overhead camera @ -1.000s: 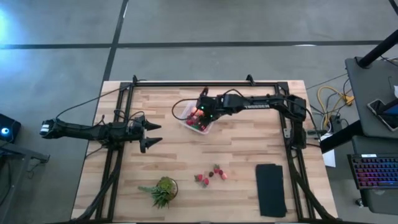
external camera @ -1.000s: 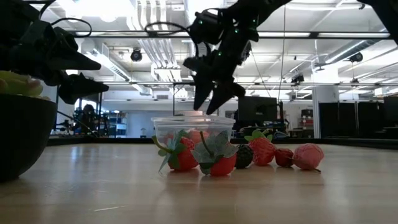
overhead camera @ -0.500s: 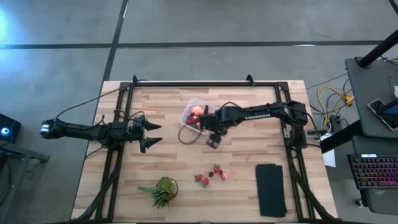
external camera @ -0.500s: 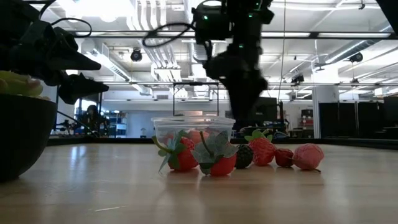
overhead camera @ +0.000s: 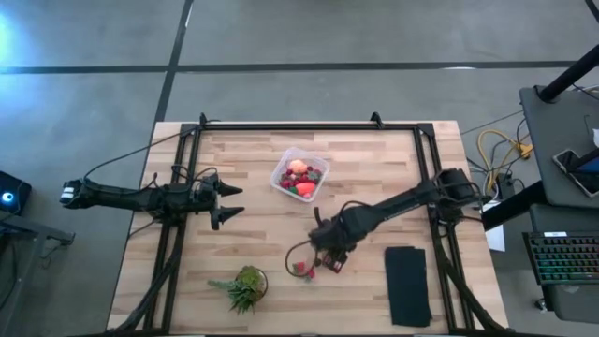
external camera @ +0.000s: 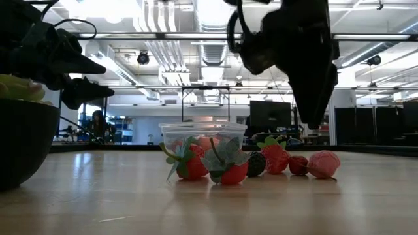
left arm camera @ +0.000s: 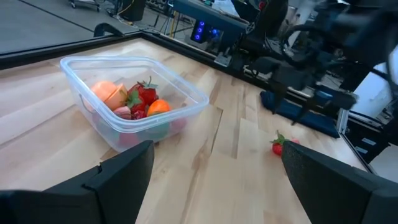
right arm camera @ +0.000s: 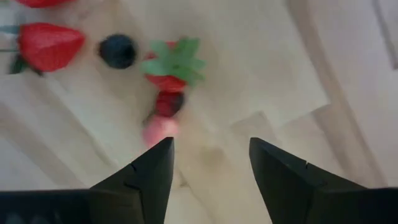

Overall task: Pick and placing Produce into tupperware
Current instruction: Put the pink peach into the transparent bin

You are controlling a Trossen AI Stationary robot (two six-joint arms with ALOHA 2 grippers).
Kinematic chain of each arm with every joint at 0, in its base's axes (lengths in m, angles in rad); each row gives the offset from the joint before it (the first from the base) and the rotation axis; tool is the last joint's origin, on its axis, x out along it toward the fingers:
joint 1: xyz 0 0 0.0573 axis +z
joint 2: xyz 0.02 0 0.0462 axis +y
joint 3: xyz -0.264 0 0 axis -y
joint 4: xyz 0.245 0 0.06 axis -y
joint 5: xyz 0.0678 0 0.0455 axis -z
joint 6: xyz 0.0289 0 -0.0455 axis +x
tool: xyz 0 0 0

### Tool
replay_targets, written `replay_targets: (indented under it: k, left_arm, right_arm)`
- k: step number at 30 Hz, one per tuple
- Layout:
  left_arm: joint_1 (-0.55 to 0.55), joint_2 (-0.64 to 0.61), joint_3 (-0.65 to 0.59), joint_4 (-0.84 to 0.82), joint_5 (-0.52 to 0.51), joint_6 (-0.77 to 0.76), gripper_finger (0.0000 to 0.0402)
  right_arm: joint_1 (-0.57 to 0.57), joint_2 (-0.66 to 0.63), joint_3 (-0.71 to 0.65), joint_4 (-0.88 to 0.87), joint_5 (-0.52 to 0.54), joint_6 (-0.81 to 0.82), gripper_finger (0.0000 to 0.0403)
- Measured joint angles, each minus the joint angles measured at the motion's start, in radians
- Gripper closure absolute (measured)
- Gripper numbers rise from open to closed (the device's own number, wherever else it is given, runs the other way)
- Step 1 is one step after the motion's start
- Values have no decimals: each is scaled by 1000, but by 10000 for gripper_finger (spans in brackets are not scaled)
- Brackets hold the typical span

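You are at the start of a new pick. The tub (overhead camera: 299, 177) already holds several pieces: a pink-orange round fruit (left arm camera: 107, 93), a strawberry and a small orange piece (left arm camera: 159, 106). It stands on the counter (overhead camera: 253, 234) near the far edge, well apart from the loose pieces.

Your right hand (overhead camera: 329, 255) hovers above the loose pile (overhead camera: 314, 268) near the front of the counter. In the right wrist view its two fingers (right arm camera: 134, 180) are about half open and nothing is between them, so the hand is empty. Your left hand (overhead camera: 223, 201) waits at the left side of the counter, also open and holding nothing.

The pieces nearest to the open fingers are a pink round piece (right arm camera: 158, 130), a dark red one (right arm camera: 168, 102) touching it, and a strawberry with a green top (right arm camera: 174, 65) just behind. These three lie in one row, and this row runs away from the fingers. A second strawberry (right arm camera: 50, 45) and a dark berry (right arm camera: 117, 50) lie to the side; that strawberry has its long axis across the view, with its tip toward the berry.

For the next move, I think you must go down over one piece only. The pieces touch, so the fingers may push a neighbour away. Probably the pink piece is the easiest one, because it is at the end of the row.
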Motion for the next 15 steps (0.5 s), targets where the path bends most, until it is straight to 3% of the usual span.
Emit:
replay_targets:
  k: [9,15]
  left_arm:
    - [0,0,0,0,0,0,63]
    - [0,0,0,0,0,0,63]
  right_arm:
    - [71,18,-7,39,-9,75,149]
    - [69,53,-13,98,-54,145,145]
